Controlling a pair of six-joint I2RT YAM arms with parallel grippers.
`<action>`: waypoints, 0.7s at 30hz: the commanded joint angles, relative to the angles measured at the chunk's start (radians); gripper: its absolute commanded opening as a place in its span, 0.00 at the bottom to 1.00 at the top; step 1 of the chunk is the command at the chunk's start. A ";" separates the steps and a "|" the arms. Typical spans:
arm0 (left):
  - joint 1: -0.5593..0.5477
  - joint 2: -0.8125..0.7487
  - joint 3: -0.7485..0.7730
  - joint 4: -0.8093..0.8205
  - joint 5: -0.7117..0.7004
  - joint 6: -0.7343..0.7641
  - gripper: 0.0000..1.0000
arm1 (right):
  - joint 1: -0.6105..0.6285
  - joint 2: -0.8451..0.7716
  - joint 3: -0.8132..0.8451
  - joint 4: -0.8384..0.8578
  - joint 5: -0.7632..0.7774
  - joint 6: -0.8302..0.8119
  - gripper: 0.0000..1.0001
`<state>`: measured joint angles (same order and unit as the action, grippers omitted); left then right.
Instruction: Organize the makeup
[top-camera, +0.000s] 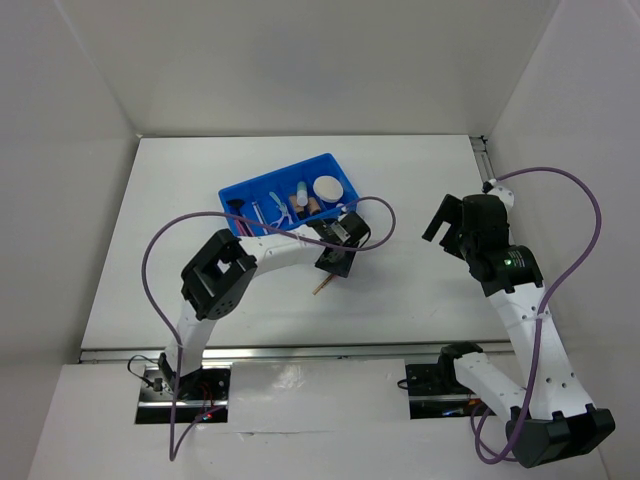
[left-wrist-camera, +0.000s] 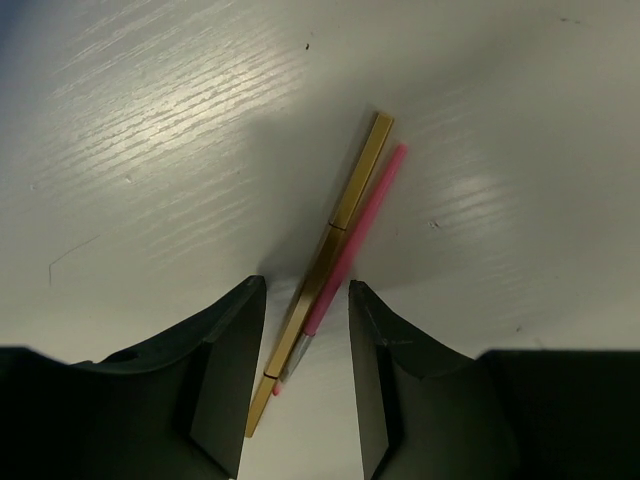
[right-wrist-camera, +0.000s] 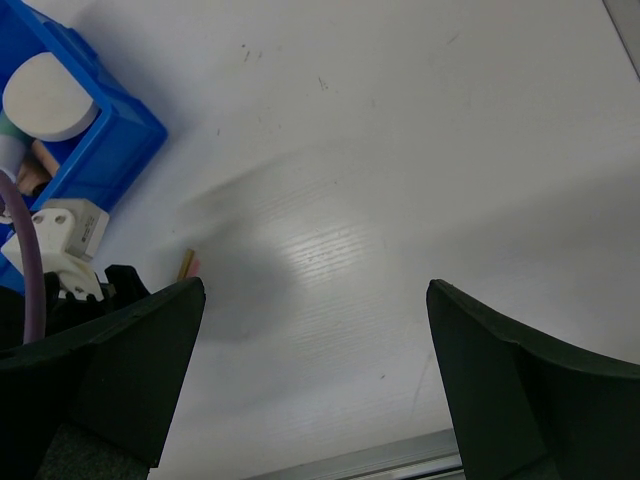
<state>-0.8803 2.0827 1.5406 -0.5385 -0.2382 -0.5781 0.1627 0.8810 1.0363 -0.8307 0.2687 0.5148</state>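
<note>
- A slim, square-sided gold stick (left-wrist-camera: 353, 185) and a thin pink pencil (left-wrist-camera: 371, 205) with a silver ferrule lie side by side on the white table (left-wrist-camera: 150, 150). They touch or nearly touch. In the left wrist view they run from 1 o'clock down to 7 o'clock.
- Seen from above, the pair sits just outside the blue plastic divided bin (top-camera: 275, 172), at about 5 o'clock from it. The round white compact (top-camera: 328, 187) and other small cosmetics already lie in the bin's compartments.
- The left gripper (left-wrist-camera: 306, 290) is low over the table, its jaws partly apart with one on each side of both sticks. A sliver of table shows on either side, so nothing is clamped yet.
- The right gripper (right-wrist-camera: 315, 290) hovers at 3 o'clock from the bin with its jaws spread wide and nothing between them.
- Both sticks look light, rigid and smooth, so they will likely roll or skid if nudged sideways.
- The jaws sit near the pair's middle, so the ends are unlikely to droop or swing on lifting. A hold nearer either end would balance worse.
- Closing on both at once risks one riding over the other or slipping free. The pink pencil is thinner and may be left loose.
</note>
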 joint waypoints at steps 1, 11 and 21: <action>0.004 0.020 0.044 0.005 -0.030 -0.005 0.52 | -0.008 0.009 0.005 0.027 -0.002 -0.012 1.00; 0.013 -0.027 0.013 0.005 -0.041 -0.014 0.54 | -0.008 0.018 0.005 0.027 -0.011 -0.012 1.00; 0.046 -0.062 -0.007 0.014 -0.032 -0.005 0.59 | -0.008 0.027 0.005 0.036 -0.020 -0.012 1.00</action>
<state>-0.8467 2.0682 1.5440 -0.5358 -0.2596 -0.5804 0.1627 0.9047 1.0363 -0.8303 0.2497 0.5114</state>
